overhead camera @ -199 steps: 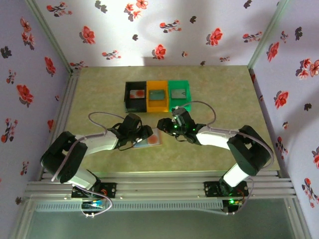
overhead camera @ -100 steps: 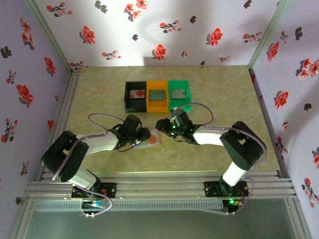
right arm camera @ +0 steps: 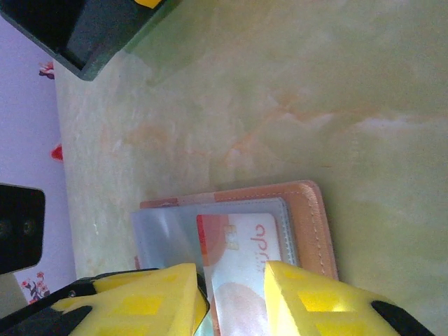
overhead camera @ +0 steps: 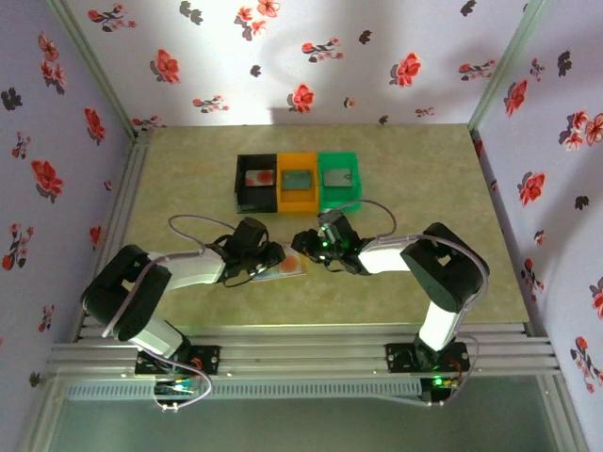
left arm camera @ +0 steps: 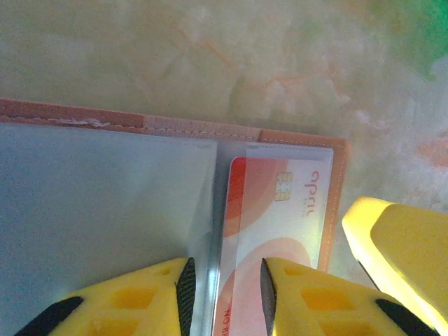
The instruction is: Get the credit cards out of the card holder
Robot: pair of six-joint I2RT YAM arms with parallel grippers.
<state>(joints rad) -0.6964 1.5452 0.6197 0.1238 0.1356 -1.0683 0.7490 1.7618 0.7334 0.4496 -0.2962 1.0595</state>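
The card holder (overhead camera: pixel 285 266) lies open on the table between my two grippers. In the left wrist view its tan edge (left arm camera: pixel 337 203) frames clear sleeves, and a white credit card (left arm camera: pixel 280 210) with red-orange shapes sits in the right sleeve. My left gripper (left arm camera: pixel 224 269) is open, its fingers straddling the sleeve's inner edge. My right gripper (right arm camera: pixel 232 269) is open too, with the same card (right arm camera: pixel 245 245) lying between its yellow fingers. From above, the left gripper (overhead camera: pixel 267 256) and right gripper (overhead camera: pixel 303 247) nearly meet over the holder.
Behind the holder stand a black bin (overhead camera: pixel 255 183), an orange bin (overhead camera: pixel 298 183) and a green bin (overhead camera: pixel 339 178) in a row, each with a card inside. One yellow finger (left arm camera: pixel 399 259) of the right gripper sits just right of the holder.
The right gripper has crept left and nearer onto the holder, its elbow folding in. The left gripper has barely moved.
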